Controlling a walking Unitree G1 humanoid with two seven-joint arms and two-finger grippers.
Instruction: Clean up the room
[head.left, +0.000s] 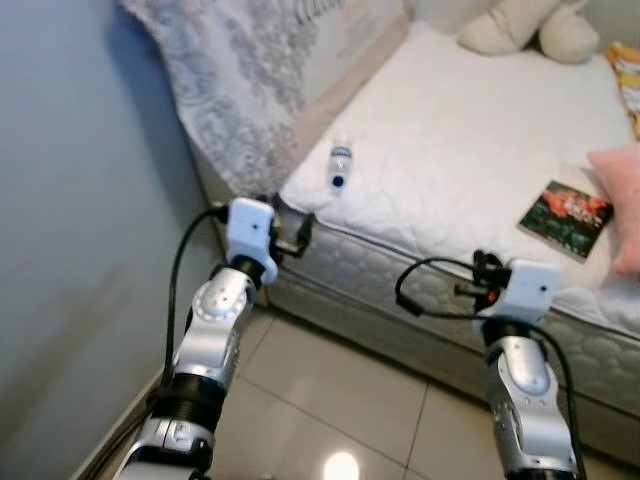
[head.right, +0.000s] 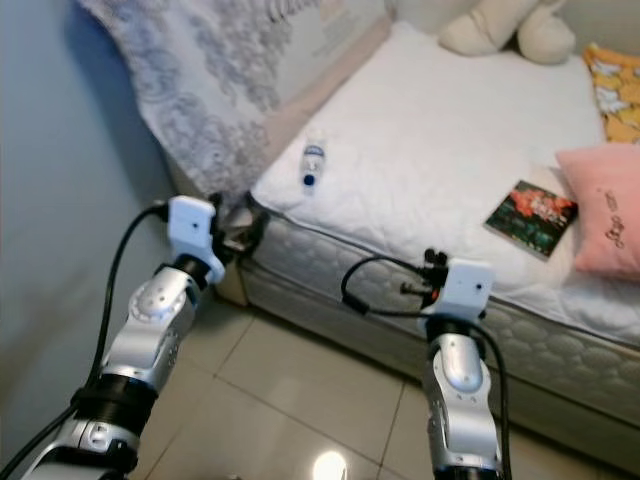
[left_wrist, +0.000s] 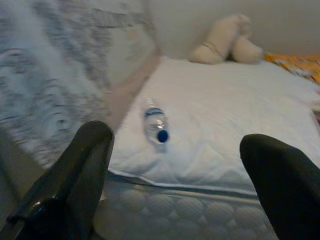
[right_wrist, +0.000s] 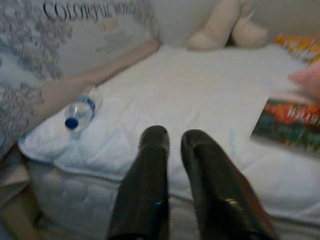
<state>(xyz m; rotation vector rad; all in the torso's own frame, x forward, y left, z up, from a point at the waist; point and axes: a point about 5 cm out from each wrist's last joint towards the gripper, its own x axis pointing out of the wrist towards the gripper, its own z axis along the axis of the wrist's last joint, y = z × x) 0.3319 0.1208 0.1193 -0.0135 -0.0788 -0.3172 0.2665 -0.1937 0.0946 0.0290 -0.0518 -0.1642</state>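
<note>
I held the left gripper spread wide, aimed at the clear blue-capped plastic bottle lying near the white mattress edge; right gripper empty, nearly closed.

White quilted mattress. Clear bottle with a blue cap and blue band. Book with a dark green and red cover. Pink pillow; a yellow-orange patterned cloth behind it. Cream plush toy. Grey floral blanket. Pale blue wall. Beige floor tiles.
</note>
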